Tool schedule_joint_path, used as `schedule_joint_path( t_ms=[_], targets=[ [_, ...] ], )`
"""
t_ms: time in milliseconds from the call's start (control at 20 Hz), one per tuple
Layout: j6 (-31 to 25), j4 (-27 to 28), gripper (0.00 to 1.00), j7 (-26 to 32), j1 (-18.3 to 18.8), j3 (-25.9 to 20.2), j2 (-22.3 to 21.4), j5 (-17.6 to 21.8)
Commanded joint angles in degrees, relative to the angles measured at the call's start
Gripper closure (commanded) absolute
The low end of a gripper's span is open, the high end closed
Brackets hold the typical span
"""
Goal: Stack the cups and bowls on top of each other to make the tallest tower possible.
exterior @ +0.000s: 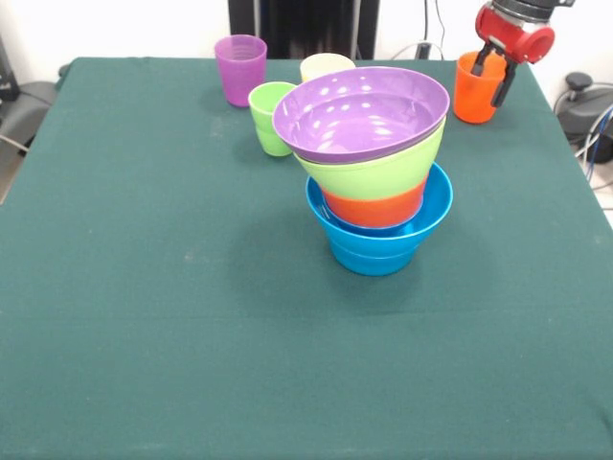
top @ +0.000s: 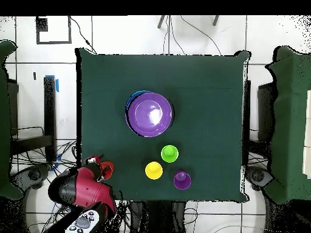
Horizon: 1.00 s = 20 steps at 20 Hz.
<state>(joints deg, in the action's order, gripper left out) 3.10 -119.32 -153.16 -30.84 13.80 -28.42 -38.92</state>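
Front view: tower (exterior: 375,177) near the middle of the green table (exterior: 144,316), tilted: purple bowl (exterior: 362,112) on lime bowl (exterior: 383,172), orange bowl (exterior: 375,208), blue bowl (exterior: 378,247) lowest. Purple cup (exterior: 240,68), green cup (exterior: 269,117), yellow cup (exterior: 324,67) behind. Gripper (exterior: 494,69) open astride the orange cup's (exterior: 473,91) rim.

Overhead view: tower (top: 149,113) central; cups yellow (top: 153,170), green (top: 169,153), purple (top: 181,179) clustered; orange cup (top: 107,168) under the gripper (top: 97,167) near the edge.

you're looking at the tower (exterior: 374,182) sitting around the middle of the table (exterior: 144,287) | leftmost cup (exterior: 240,69) standing far back-left of it | nearer cup (exterior: 271,117) standing just beside the tower's left | third cup (exterior: 326,67) peeking out behind the tower | lone cup (exterior: 476,88) sitting off at the far right corner, gripper (exterior: 490,81) hanging right at it
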Motion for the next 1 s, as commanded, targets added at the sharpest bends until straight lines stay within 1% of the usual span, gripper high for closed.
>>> schedule_joint_path(
  t_ms=[50, 300, 350, 1000],
  targets=[
    [0.4, 3.7, 0.00, -11.7, -1.0, -5.7, 2.0, -3.7],
    [0.6, 3.9, 0.00, -11.0, -1.5, -5.1, 2.3, -4.2],
    [0.7, 3.8, 1.00, -10.9, -1.4, -5.2, 2.3, -4.3],
    [-0.4, 3.6, 1.00, -11.2, -2.6, -4.3, 1.9, -5.3]
  ],
)
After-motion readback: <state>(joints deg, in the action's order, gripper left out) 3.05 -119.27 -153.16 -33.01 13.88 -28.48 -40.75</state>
